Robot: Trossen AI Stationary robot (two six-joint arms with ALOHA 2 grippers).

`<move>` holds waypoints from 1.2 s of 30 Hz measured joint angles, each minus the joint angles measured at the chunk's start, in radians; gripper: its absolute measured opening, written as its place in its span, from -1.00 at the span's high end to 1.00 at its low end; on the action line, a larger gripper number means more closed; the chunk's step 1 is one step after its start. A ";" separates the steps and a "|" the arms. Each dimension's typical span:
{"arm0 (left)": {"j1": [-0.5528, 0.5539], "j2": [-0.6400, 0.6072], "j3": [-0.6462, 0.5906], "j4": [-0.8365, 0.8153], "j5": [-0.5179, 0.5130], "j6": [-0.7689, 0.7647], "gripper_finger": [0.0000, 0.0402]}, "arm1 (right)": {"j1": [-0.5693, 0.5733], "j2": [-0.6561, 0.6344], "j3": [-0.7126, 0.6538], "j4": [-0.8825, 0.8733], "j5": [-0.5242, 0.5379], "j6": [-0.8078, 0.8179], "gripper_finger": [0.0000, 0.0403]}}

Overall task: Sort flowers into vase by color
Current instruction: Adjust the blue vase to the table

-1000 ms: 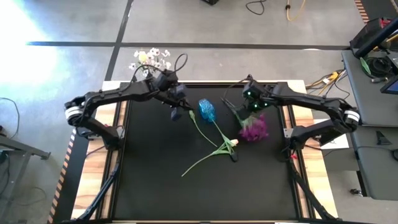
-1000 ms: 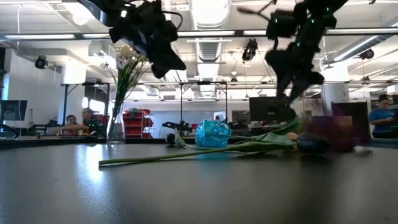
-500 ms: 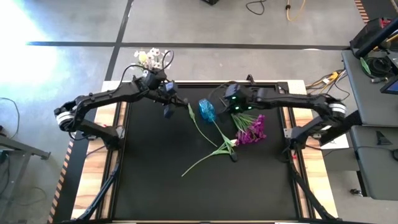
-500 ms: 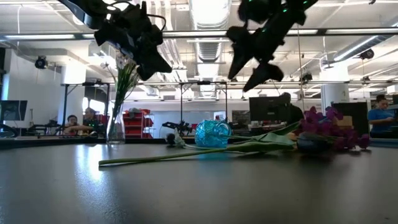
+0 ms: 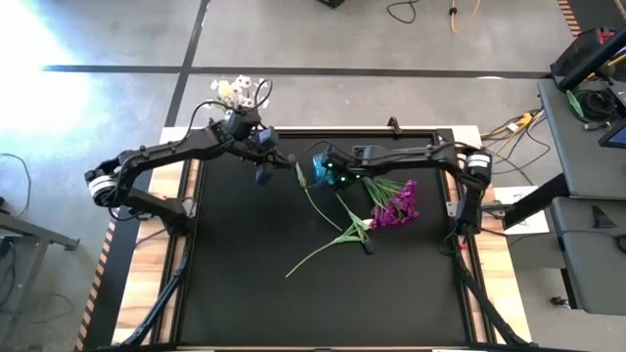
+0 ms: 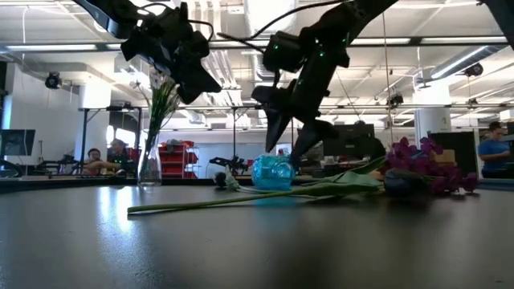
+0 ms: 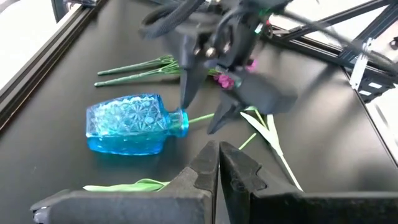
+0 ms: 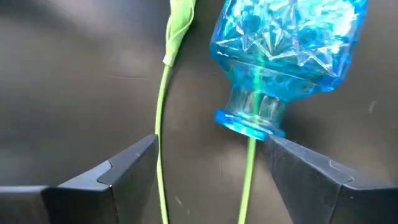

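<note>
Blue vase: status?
Right gripper open over blue vase neck. Vase lying down, stem in mouth. Left gripper shut, hovering nearby.

arms: two, thin, black | joints: silver rings near the bases | cables: black, looped on top | right gripper (image 6: 291, 132): small green lights | fingers (image 8: 109, 180): dark, flat

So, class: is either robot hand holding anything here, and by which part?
Nothing is held. The right hand is open above the blue vase neck; the left hand is shut, empty.
</note>
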 joint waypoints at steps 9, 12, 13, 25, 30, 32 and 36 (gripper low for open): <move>0.000 0.000 -0.003 -0.001 0.001 -0.005 1.00 | -0.001 0.053 0.025 -0.042 0.095 0.007 -0.33; 0.000 0.000 -0.003 -0.002 0.002 -0.013 1.00 | -0.003 0.047 0.025 -0.039 0.124 -0.002 -0.26; 0.000 0.000 -0.003 -0.002 0.002 -0.015 1.00 | -0.003 0.044 0.025 -0.037 0.124 -0.006 -0.25; 0.000 -0.001 -0.003 -0.002 0.002 -0.031 1.00 | -0.013 0.046 0.025 0.023 0.198 -0.079 -0.28; 0.000 -0.001 -0.003 -0.002 0.002 -0.031 1.00 | -0.029 0.046 0.025 0.023 0.183 -0.284 -0.11; 0.000 -0.001 -0.003 -0.002 0.002 -0.031 1.00 | -0.034 0.046 0.025 0.015 0.124 -0.434 -0.02; 0.000 -0.002 -0.003 -0.003 0.002 -0.031 1.00 | -0.032 0.046 0.025 0.004 0.121 -0.701 0.10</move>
